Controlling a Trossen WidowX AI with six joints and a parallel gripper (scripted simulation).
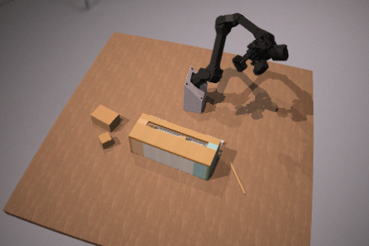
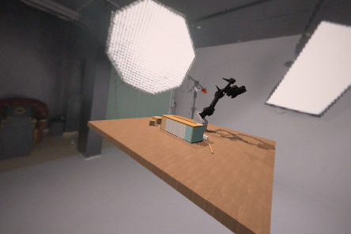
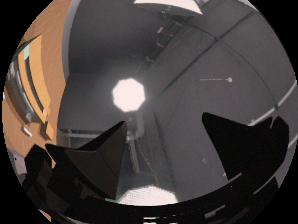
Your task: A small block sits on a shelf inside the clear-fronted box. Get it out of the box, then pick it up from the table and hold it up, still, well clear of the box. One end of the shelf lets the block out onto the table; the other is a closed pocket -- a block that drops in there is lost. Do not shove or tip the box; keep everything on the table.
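Observation:
The box (image 1: 166, 145) (image 2: 175, 127) (image 3: 36, 75) stands on the table (image 1: 258, 214) (image 2: 221, 179), with an orange top, a long slot in it and a pale front. Its right end is teal and its left end beige in the top view. I cannot make out the small block on the shelf inside. My gripper (image 1: 250, 65) (image 3: 165, 120) is open and empty, raised high behind and to the right of the box, well clear of it. In the wrist view the fingers stand wide apart with only the room between them.
A thin wooden stick (image 1: 238, 179) (image 2: 211, 149) lies right of the box. A larger wooden block (image 1: 104, 115) and a small wooden cube (image 1: 105, 140) lie left of it. A small white piece (image 2: 205, 137) shows at its right rear. The arm's grey base (image 1: 194, 99) stands behind the box.

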